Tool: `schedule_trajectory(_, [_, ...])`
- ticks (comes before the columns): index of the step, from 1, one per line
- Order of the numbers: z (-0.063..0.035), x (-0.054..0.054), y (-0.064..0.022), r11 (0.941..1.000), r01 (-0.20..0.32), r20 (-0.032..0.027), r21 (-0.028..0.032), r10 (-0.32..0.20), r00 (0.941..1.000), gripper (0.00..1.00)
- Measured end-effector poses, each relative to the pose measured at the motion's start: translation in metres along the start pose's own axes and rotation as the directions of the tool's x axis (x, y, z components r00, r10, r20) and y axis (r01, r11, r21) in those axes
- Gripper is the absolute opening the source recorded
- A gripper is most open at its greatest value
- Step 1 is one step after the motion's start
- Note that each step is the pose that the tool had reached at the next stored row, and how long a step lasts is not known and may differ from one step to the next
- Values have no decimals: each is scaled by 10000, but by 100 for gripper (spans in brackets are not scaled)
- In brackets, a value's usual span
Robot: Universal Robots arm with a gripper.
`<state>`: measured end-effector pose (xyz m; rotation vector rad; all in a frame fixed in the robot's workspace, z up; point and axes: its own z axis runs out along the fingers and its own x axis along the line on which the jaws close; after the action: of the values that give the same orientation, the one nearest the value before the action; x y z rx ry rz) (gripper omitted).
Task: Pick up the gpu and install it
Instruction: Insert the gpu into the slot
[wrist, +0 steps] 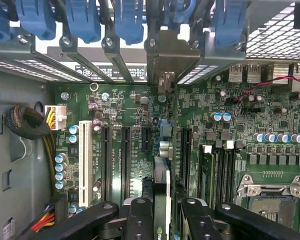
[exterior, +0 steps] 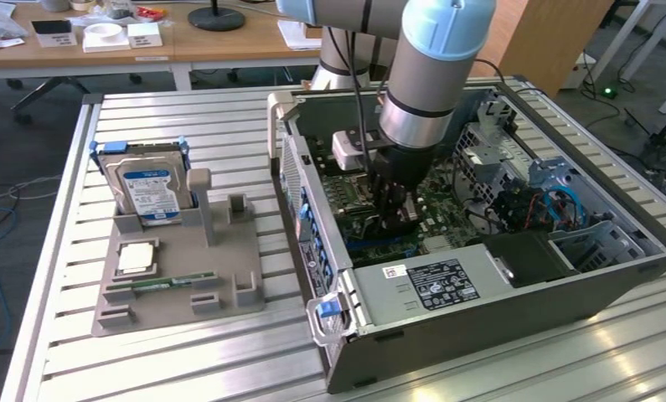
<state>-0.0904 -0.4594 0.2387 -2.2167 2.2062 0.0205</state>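
My gripper (exterior: 395, 216) reaches down into the open computer case (exterior: 478, 289), just above the motherboard (wrist: 285, 125). It is shut on the gpu (wrist: 162, 175), a slim dark card seen edge-on between the black fingers (wrist: 140, 217). The card's silver end bracket (wrist: 167, 55) lies against the case's rear slot openings, under the blue latches (wrist: 130, 20). The card runs in line with the black expansion slots (wrist: 125, 155). Whether its lower edge sits in a slot is hidden.
Beside the case, on the exterior view's left, a tan fixture (exterior: 226, 276) holds a silver hard drive (exterior: 148, 188), a square chip (exterior: 135, 258) and a green memory stick (exterior: 159, 285). Inside the case are a white slot (wrist: 83, 155), the processor socket (wrist: 270, 197), cable bundles (wrist: 27, 122) and drive cages (exterior: 512, 159).
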Motion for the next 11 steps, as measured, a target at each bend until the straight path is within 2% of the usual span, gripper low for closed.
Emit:
schedule_trajectory(5, [0,0,15,10000,2,0,23,-2,10000,26])
schedule_trajectory(11, [5,3,17,10000,-1,-1,23,1,10000,26])
